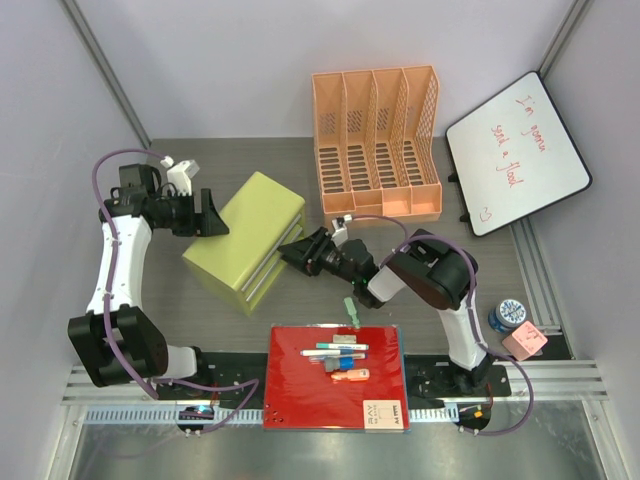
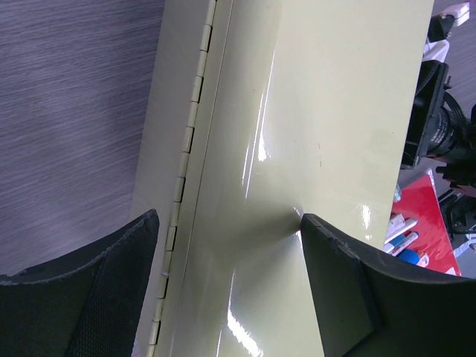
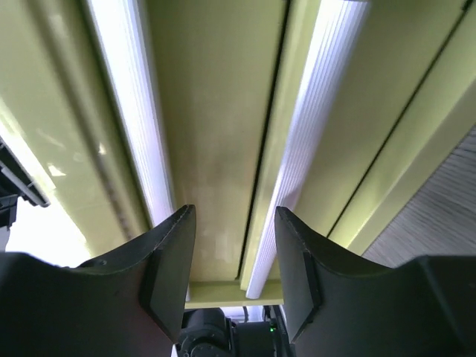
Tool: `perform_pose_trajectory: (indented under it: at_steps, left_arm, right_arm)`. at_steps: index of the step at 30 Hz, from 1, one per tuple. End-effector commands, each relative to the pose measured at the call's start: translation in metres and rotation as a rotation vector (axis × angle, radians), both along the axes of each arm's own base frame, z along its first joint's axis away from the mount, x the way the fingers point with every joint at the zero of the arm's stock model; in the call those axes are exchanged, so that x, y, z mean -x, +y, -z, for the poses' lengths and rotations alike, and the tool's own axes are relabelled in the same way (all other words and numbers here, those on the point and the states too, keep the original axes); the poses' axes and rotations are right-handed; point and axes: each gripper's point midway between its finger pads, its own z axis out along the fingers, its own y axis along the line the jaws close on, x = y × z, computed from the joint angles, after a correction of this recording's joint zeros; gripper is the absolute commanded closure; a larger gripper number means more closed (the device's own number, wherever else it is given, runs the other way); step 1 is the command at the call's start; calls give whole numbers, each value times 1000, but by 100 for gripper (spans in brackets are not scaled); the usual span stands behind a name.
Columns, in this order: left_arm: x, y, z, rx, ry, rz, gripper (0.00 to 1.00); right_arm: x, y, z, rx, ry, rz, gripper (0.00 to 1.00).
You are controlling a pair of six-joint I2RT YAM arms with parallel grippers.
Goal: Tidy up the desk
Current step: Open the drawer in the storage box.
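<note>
Worktop (image 1: 250, 160) sits under everything, below both arms; the cabinet (image 1: 245, 235) stands on it left of centre, long axis roughly 1 to 7 o'clock, drawers facing 4. Right gripper (image 1: 295, 250) is at that face, jaws half apart with a white handle (image 3: 294, 171) running between them, not pinched; left gripper (image 1: 207, 215) is spread wide at the 10 o'clock corner, one pad (image 2: 335, 282) touching the top. Right arm looks nearer for a drawer pull, I'd guess.

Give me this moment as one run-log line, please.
left end effector: open, at green cabinet back | right end effector: open, facing drawer fronts | drawers: shut
</note>
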Motion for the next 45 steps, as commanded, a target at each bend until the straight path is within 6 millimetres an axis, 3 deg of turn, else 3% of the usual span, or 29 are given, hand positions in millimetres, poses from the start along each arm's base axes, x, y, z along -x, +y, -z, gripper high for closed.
perform_pose_trajectory:
  at_steps: [1, 8, 23, 24, 28, 30, 34, 40, 45]
  left_arm:
    - [-2, 13, 3, -81, -16, -3, 23]
    - [-3, 14, 3, -86, -21, 0, 23]
    - [-1, 13, -2, -81, -28, 5, 23]
    - [-1, 12, -2, -82, -33, 9, 23]
    - [0, 13, -1, -86, -29, 10, 23]
    - [0, 13, -2, -86, -31, 9, 23]
    - [0, 12, -2, -80, -28, 10, 23]
    - [0, 12, -3, -81, -35, 10, 23]
    - [-1, 11, -4, -74, -34, 10, 23]
  right_arm:
    - [-4, 4, -20, -70, -52, -9, 47]
    - [-2, -1, -4, -26, -35, -6, 48]
    - [-16, 14, 11, 8, -29, -12, 53]
    - [-16, 16, 8, 2, -35, -17, 54]
    - [-18, 18, 8, -1, -38, -20, 82]
    - [-16, 17, 8, 0, -39, -23, 89]
    - [-11, 9, 8, 14, -45, -14, 99]
    - [9, -15, 7, 65, -46, -6, 99]
    - [31, -38, 19, 112, -16, -6, 99]
